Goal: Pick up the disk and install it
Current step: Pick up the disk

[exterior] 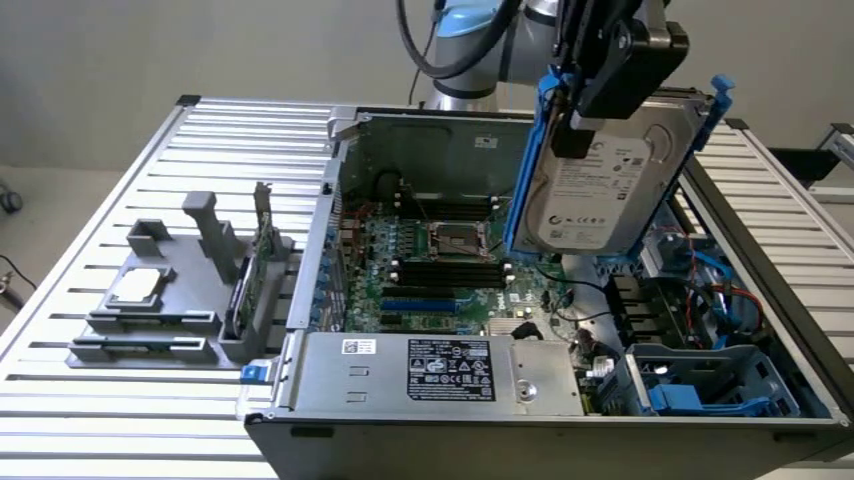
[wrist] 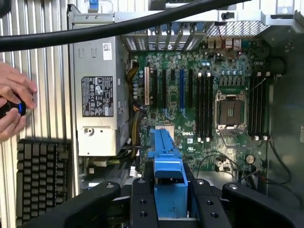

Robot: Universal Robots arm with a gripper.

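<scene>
The disk (exterior: 607, 190), a silver-grey drive with a white label and blue carrier rails, hangs upright and tilted above the open computer case (exterior: 307, 300), over its right half in the exterior view. My gripper (exterior: 577, 125) grips it from above, shut on its upper edge. In the wrist view the disk's blue rail (wrist: 166, 161) sits clamped between my black fingers (wrist: 142, 199), with my gripper (wrist: 168, 192) looking down on the motherboard (wrist: 209, 95).
The grey power supply (exterior: 441, 370) fills the case's front, and a blue drive bay (exterior: 694, 392) sits at the exterior view's front right. A grey fixture (exterior: 147, 330) holds a processor chip (exterior: 140, 285) and an upright card (exterior: 260, 260). A person's hand (wrist: 12, 102) and a keyboard (wrist: 40, 175) lie beside the case.
</scene>
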